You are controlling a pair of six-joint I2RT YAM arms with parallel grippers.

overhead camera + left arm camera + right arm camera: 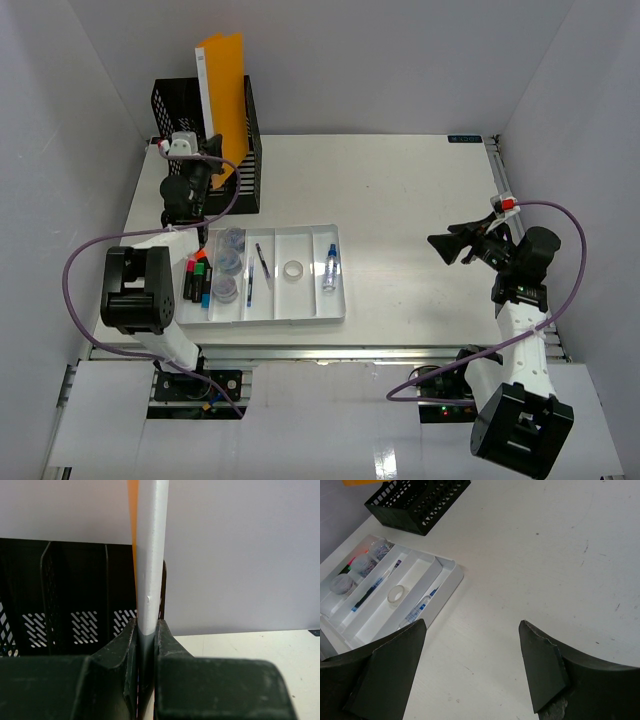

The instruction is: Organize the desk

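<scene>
The bench spreads out under the white tray and runs on to the tray's right and behind it. Behind the tray's left end stands a black mesh rack, with an orange folder with a white spine upright in it. The left claw is pinched narrow on the folder's white spine, with the rack's wall just beside it. Well right of the tray, the right claw hangs wide, gripping nothing. In the tray are markers, clear tubs, a pen, a tape roll and a small bottle. The left arm covers part of the markers. The tubs' contents are hard to make out. The folder's white spine vanishes between the fingers.
</scene>
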